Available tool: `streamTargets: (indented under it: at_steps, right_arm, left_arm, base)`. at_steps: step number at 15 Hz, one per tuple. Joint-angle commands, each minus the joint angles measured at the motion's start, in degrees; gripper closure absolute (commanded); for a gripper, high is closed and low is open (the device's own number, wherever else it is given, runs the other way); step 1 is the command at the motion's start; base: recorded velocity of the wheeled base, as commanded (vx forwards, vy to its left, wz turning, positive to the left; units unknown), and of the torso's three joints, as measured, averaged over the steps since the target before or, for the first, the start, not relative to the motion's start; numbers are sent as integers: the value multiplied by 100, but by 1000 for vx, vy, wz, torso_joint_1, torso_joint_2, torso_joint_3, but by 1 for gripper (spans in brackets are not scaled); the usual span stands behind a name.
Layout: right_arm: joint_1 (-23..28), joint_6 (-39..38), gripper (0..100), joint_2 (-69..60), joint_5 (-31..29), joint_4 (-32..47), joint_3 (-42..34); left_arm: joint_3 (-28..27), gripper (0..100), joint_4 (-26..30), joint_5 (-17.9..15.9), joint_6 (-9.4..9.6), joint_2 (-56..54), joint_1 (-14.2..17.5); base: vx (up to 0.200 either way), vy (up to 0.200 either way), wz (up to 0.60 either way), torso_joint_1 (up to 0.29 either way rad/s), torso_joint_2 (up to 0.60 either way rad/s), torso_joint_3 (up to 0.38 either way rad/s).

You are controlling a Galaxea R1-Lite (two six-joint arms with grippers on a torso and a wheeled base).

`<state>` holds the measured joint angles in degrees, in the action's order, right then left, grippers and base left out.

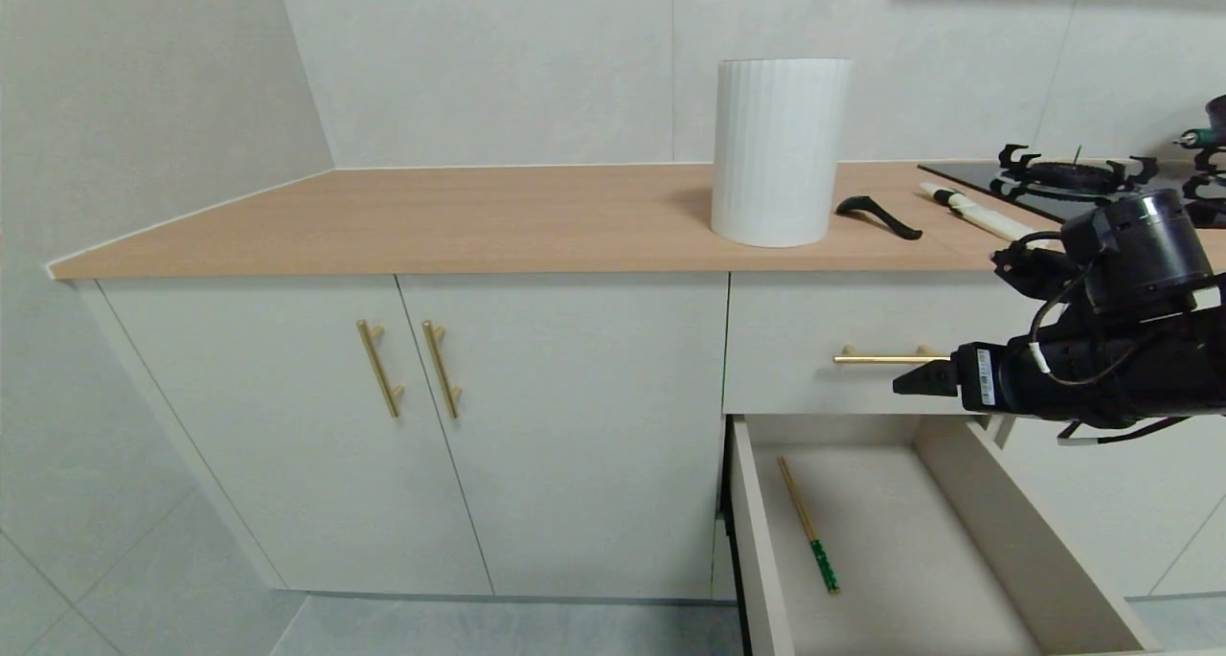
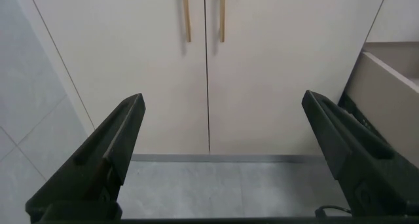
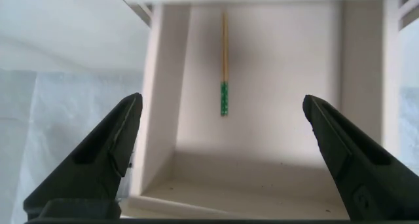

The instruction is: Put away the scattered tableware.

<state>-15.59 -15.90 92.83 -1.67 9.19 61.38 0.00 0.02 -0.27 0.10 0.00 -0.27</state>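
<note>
A pair of wooden chopsticks [image 1: 807, 527] with green ends lies in the open drawer [image 1: 759, 541] below the counter. In the right wrist view the chopsticks [image 3: 224, 67] rest on the drawer floor near one side wall [image 3: 160, 86]. My right gripper [image 1: 918, 380] hovers above the drawer, level with the closed drawer front, and its jaws stand open and empty [image 3: 223, 101]. On the counter lie a black-handled utensil [image 1: 879, 216] and a cream-coloured utensil [image 1: 972, 214]. My left gripper [image 2: 224, 101] is open and empty, low down, facing the cabinet doors [image 2: 209, 67].
A tall white ribbed container [image 1: 778, 153] stands on the wooden counter [image 1: 431, 220]. A gas hob [image 1: 1073, 177] sits at the far right. The upper drawer's gold handle [image 1: 886, 357] is just beside my right gripper. Two cabinet doors with gold handles [image 1: 410, 367] are shut.
</note>
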Motion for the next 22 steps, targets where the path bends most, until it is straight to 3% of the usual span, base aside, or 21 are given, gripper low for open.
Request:
streamTargets:
  at_steps: [1, 18, 22]
  right_arm:
    - [4, -1, 0, -55, 0, -5, -3]
    - [-5, -10, 0, 165, 9, -40, -21]
    - [232, 131, 0, 525, -308, -603, 6]
  left_arm:
    - [0, 0, -2, 0, -1, 0, 0]
    - [0, 0, -2, 0, -1, 0, 0]
    - [0, 0, -2, 0, -1, 0, 0]
  base:
    - [0, 0, 0, 85, -261, -290]
    - [0, 0, 0, 194, -496, -286]
    - [0, 0, 0, 121, -262, -144]
